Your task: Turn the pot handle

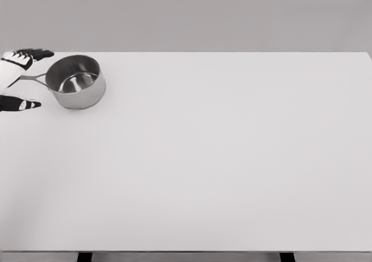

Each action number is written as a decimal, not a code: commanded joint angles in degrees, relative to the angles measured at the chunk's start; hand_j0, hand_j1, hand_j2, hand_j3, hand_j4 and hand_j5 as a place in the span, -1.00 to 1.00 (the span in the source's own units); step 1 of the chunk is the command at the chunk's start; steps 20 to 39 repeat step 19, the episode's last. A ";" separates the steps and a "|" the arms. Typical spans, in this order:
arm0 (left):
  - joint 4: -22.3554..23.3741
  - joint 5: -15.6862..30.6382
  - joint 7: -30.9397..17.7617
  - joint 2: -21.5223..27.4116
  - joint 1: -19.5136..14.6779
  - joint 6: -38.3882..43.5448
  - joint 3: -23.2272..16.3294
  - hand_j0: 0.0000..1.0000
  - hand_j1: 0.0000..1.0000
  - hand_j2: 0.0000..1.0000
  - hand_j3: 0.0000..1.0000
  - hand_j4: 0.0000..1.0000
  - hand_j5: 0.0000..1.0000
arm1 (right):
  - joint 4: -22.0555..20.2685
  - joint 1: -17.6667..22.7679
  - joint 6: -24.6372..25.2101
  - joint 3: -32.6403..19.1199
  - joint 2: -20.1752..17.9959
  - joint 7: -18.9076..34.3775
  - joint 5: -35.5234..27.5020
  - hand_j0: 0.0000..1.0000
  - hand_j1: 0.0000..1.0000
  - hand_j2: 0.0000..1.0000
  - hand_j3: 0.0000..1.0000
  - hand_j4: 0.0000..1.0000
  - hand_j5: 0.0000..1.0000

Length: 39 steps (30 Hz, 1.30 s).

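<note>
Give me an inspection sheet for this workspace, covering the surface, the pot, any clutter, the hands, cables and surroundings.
Surface: white table, plain and flat; dark legs show under its near edge.
Job's things: steel saucepan upright at the far left of the table, nothing visible inside; its thin handle points left toward the picture's edge.
Clutter: nothing seen.
Grippers: left hand at the left edge, around the handle's end, fingers spread above it and thumb below; contact with the handle cannot be told. Right hand not in view.
Cables: nothing seen.
Surroundings: plain grey backdrop behind the table.
</note>
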 commanded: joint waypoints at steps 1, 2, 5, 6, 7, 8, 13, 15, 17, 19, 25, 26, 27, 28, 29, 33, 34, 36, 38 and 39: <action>-8.81 5.15 0.05 0.19 0.44 0.16 1.93 1.00 1.00 1.00 1.00 1.00 1.00 | 0.01 0.00 0.00 0.00 0.00 0.01 0.01 1.00 1.00 1.00 1.00 1.00 1.00; -11.54 5.85 0.05 0.19 2.11 0.16 3.25 1.00 1.00 1.00 1.00 1.00 1.00 | 0.01 0.00 0.00 0.00 0.00 0.01 0.01 1.00 1.00 1.00 1.00 1.00 1.00; -17.08 7.61 -0.03 0.19 4.92 0.16 3.17 1.00 1.00 1.00 1.00 1.00 1.00 | 0.01 0.00 0.00 0.00 0.00 0.01 0.01 1.00 1.00 1.00 1.00 1.00 1.00; -19.09 7.52 -0.04 0.28 6.94 0.16 2.55 1.00 1.00 1.00 1.00 1.00 1.00 | 0.01 0.00 0.00 0.00 0.00 0.01 0.01 1.00 1.00 1.00 1.00 1.00 1.00; -19.98 7.44 -0.21 0.28 9.14 0.16 2.20 1.00 1.00 1.00 1.00 1.00 1.00 | 0.01 0.00 0.00 0.00 0.00 0.01 0.01 1.00 1.00 1.00 1.00 1.00 1.00; -19.98 7.52 -0.30 0.28 10.11 0.16 1.23 1.00 1.00 1.00 1.00 1.00 1.00 | 0.01 0.00 0.00 0.00 0.00 0.01 0.01 1.00 1.00 1.00 1.00 1.00 1.00; -19.98 7.52 -0.30 0.63 10.11 0.16 -6.42 1.00 1.00 1.00 1.00 1.00 1.00 | 0.01 0.00 0.00 0.00 0.00 0.01 0.01 1.00 1.00 1.00 1.00 1.00 1.00; -19.98 7.44 -0.30 0.63 10.20 0.16 -6.42 1.00 1.00 1.00 1.00 1.00 1.00 | 0.01 0.00 0.00 0.00 0.00 0.01 0.01 1.00 1.00 1.00 1.00 1.00 1.00; -19.98 7.35 -0.30 0.63 10.38 0.16 -6.42 1.00 1.00 1.00 1.00 1.00 1.00 | 0.01 0.00 0.00 0.00 0.00 0.01 0.01 1.00 1.00 1.00 1.00 1.00 1.00; -19.98 7.17 -0.30 0.72 10.38 0.16 -6.42 1.00 1.00 1.00 1.00 1.00 1.00 | 0.01 0.00 0.00 0.00 0.00 0.01 0.01 1.00 1.00 1.00 1.00 1.00 1.00; -19.98 7.17 -0.30 0.72 10.38 0.16 -6.42 1.00 1.00 1.00 1.00 1.00 1.00 | 0.01 0.00 0.00 0.00 0.00 0.01 0.01 1.00 1.00 1.00 1.00 1.00 1.00; -19.98 7.17 -0.30 0.72 10.38 0.16 -6.42 1.00 1.00 1.00 1.00 1.00 1.00 | 0.01 0.00 0.00 0.00 0.00 0.01 0.01 1.00 1.00 1.00 1.00 1.00 1.00; -19.98 7.17 -0.30 0.72 10.38 0.16 -6.42 1.00 1.00 1.00 1.00 1.00 1.00 | 0.01 0.00 0.00 0.00 0.00 0.01 0.01 1.00 1.00 1.00 1.00 1.00 1.00; -19.98 7.17 -0.30 0.72 10.38 0.16 -6.42 1.00 1.00 1.00 1.00 1.00 1.00 | 0.01 0.00 0.00 0.00 0.00 0.01 0.01 1.00 1.00 1.00 1.00 1.00 1.00; -19.98 7.17 -0.30 0.72 10.38 0.16 -6.42 1.00 1.00 1.00 1.00 1.00 1.00 | 0.01 0.00 0.00 0.00 0.00 0.01 0.01 1.00 1.00 1.00 1.00 1.00 1.00; -19.98 7.17 -0.30 0.72 10.38 0.16 -6.42 1.00 1.00 1.00 1.00 1.00 1.00 | 0.01 0.00 0.00 0.00 0.00 0.01 0.01 1.00 1.00 1.00 1.00 1.00 1.00; -19.98 7.17 -0.30 0.72 10.38 0.16 -6.42 1.00 1.00 1.00 1.00 1.00 1.00 | 0.01 0.00 0.00 0.00 0.00 0.01 0.01 1.00 1.00 1.00 1.00 1.00 1.00; -19.98 7.17 -0.30 0.72 10.38 0.16 -6.42 1.00 1.00 1.00 1.00 1.00 1.00 | 0.01 0.00 0.00 0.00 0.00 0.01 0.01 1.00 1.00 1.00 1.00 1.00 1.00; -19.98 7.17 -0.30 0.72 10.38 0.16 -6.42 1.00 1.00 1.00 1.00 1.00 1.00 | 0.01 0.00 0.00 0.00 0.00 0.01 0.01 1.00 1.00 1.00 1.00 1.00 1.00; -19.98 7.17 -0.30 0.72 10.38 0.16 -6.42 1.00 1.00 1.00 1.00 1.00 1.00 | 0.01 0.00 0.00 0.00 0.00 0.01 0.01 1.00 1.00 1.00 1.00 1.00 1.00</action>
